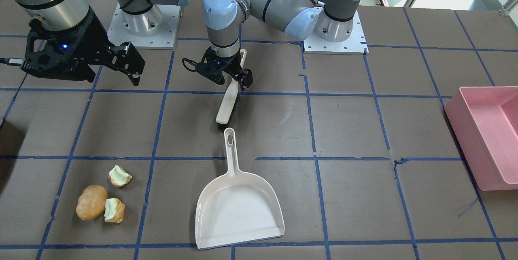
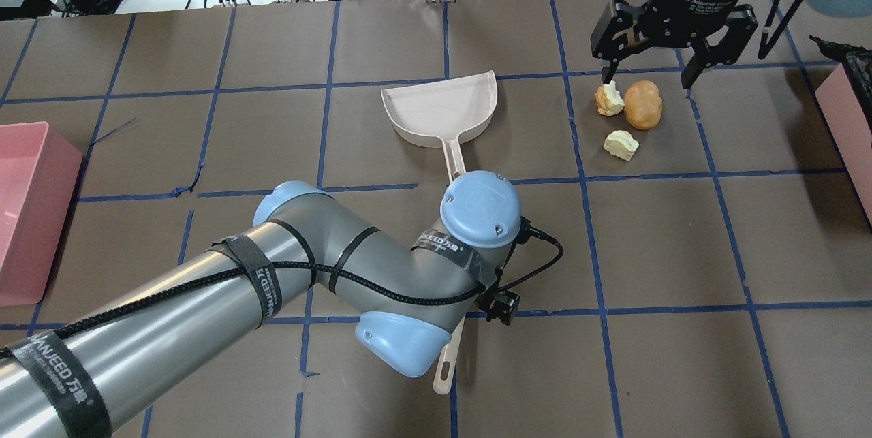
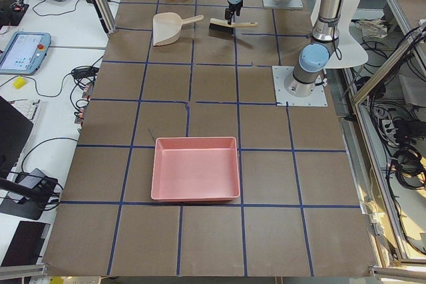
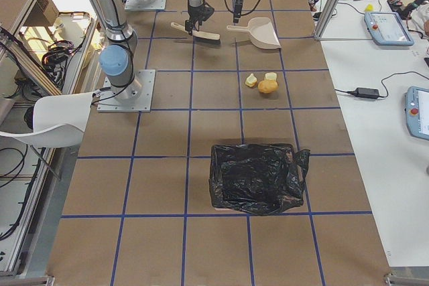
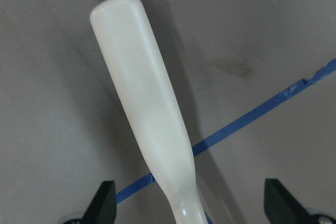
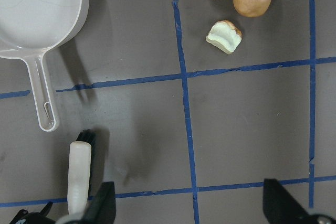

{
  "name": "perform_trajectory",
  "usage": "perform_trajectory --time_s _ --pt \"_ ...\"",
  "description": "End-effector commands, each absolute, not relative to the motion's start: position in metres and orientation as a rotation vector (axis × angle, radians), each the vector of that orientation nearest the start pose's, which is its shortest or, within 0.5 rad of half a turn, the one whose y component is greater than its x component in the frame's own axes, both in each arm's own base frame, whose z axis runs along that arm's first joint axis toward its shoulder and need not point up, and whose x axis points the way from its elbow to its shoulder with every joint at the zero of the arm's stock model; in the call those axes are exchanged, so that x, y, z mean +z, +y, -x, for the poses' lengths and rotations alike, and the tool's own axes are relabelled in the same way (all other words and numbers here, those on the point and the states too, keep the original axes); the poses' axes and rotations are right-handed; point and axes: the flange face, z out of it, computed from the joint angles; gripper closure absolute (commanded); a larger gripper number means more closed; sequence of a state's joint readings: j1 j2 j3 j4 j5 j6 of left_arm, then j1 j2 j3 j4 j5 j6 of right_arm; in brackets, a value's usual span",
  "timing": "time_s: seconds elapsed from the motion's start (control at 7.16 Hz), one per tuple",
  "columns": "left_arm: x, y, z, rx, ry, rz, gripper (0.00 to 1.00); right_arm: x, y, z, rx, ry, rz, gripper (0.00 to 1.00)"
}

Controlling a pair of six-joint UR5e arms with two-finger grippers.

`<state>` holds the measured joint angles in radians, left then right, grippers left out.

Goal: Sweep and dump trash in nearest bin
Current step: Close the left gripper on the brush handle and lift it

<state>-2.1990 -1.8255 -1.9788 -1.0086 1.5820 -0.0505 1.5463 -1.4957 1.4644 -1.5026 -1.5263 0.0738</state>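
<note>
The trash lies together on the table: a tan potato lump (image 1: 92,202) and two cream-white bread pieces (image 1: 119,176) (image 1: 114,210). It also shows in the overhead view, potato (image 2: 643,105). A cream dustpan (image 1: 238,207) lies beside it, empty. A cream brush (image 1: 227,104) lies behind the dustpan's handle. My left gripper (image 1: 234,82) is open, its fingers on either side of the brush handle (image 5: 147,114) without touching it. My right gripper (image 2: 647,77) is open and empty, held high above the trash.
A pink bin (image 2: 27,213) stands at the table's left end. A black-bagged bin (image 4: 258,177) stands at the right end, nearer the trash. Blue tape lines grid the brown table.
</note>
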Motion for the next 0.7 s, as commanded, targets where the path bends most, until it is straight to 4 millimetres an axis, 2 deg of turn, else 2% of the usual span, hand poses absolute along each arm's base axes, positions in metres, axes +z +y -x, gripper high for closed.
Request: perform_trajectory --time_s 0.0,0.28,0.56 --pt "0.217 -0.325 0.400 0.155 2.964 -0.875 0.00 0.494 -0.523 -0.125 0.063 3.094 -0.153 0.00" --pt "0.216 -0.322 0.399 0.161 2.968 -0.852 0.00 0.495 -0.523 -0.125 0.061 3.094 -0.153 0.00" --pt "0.226 -0.313 0.396 0.149 2.965 -0.866 0.00 0.495 -0.523 -0.125 0.061 3.094 -0.153 0.00"
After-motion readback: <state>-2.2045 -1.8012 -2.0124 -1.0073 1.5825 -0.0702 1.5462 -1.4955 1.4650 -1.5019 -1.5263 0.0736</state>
